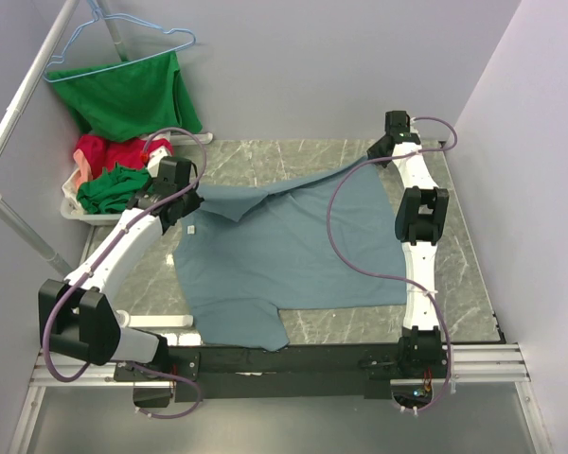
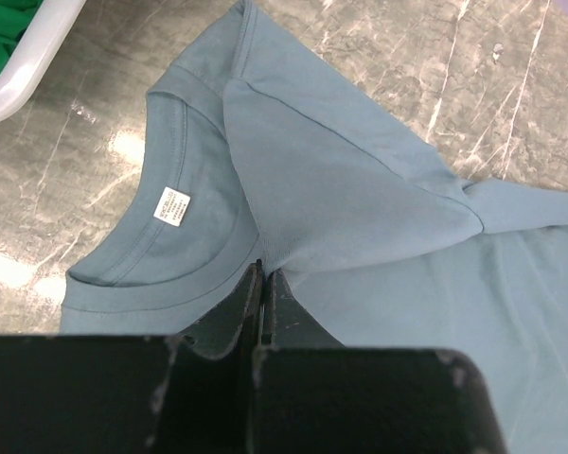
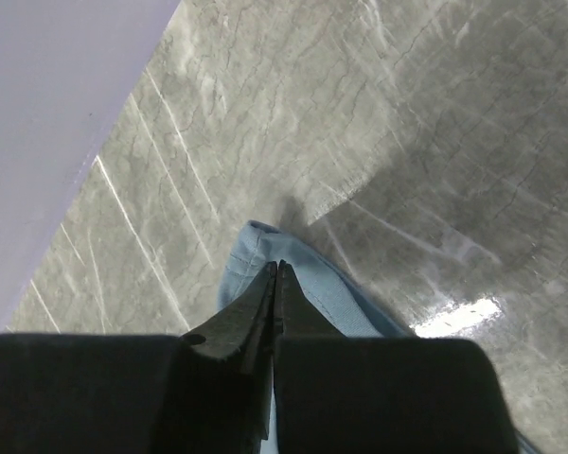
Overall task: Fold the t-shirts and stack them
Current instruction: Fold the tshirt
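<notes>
The grey-blue t-shirt (image 1: 293, 255) lies spread on the worktop (image 1: 473, 284), collar to the left. The left tool (image 2: 262, 274) is clamped on a fold of cloth beside the collar. The right tool (image 3: 276, 270) is clamped on a far corner. Both grips likely keep that edge taut, ready to fold. A red shirt (image 1: 99, 151) and a green shirt (image 1: 114, 189) sit in the bin (image 1: 68, 206).

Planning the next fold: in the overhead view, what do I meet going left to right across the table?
white bin → left tool → grey-blue shirt → right tool. Both tools are shut on the shirt.
</notes>
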### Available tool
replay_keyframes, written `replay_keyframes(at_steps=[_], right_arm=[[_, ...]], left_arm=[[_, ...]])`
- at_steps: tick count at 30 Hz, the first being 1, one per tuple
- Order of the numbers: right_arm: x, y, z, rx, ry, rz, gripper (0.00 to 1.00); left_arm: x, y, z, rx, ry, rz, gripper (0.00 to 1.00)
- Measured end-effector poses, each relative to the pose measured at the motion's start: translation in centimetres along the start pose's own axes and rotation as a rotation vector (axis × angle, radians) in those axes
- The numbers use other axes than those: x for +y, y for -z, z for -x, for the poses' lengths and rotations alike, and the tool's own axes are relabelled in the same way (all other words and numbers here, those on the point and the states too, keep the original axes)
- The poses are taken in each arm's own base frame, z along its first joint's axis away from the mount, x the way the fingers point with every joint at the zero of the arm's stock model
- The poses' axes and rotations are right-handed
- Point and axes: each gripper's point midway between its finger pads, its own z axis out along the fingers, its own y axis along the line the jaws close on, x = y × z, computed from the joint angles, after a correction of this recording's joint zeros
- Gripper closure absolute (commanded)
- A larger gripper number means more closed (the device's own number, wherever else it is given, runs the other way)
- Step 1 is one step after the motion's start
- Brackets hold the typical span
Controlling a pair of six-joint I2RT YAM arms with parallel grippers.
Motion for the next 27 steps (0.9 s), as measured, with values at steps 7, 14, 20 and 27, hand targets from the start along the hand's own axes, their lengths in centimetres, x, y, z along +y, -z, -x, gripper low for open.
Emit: replay_keyframes(at_steps=[7,14,20,27], right_arm=[[-0.1,-0.4,-0.3,0.007,-0.011,0.003,0.59],[0.8,-0.6,-0.3,0.004,-0.032,0.047,0.47],[1.7,-0.4,-0.8,0.021,-0.051,0.076,0.65],[2.0,-0.4,-1.1,0.03,-0.058,0.081,1.0]], left_arm=[[0.1,0.3,0.0,-0.001,0.0,0.0,0.99],[0.8,1.3,-0.4,0.003,0.001,-0.006,0.99],[1.5,2.1,-1.5,0.031,-0.003,-0.018,0.99],[2.2,2.9,-2.1,0.042,-0.005,-0.019,0.99]])
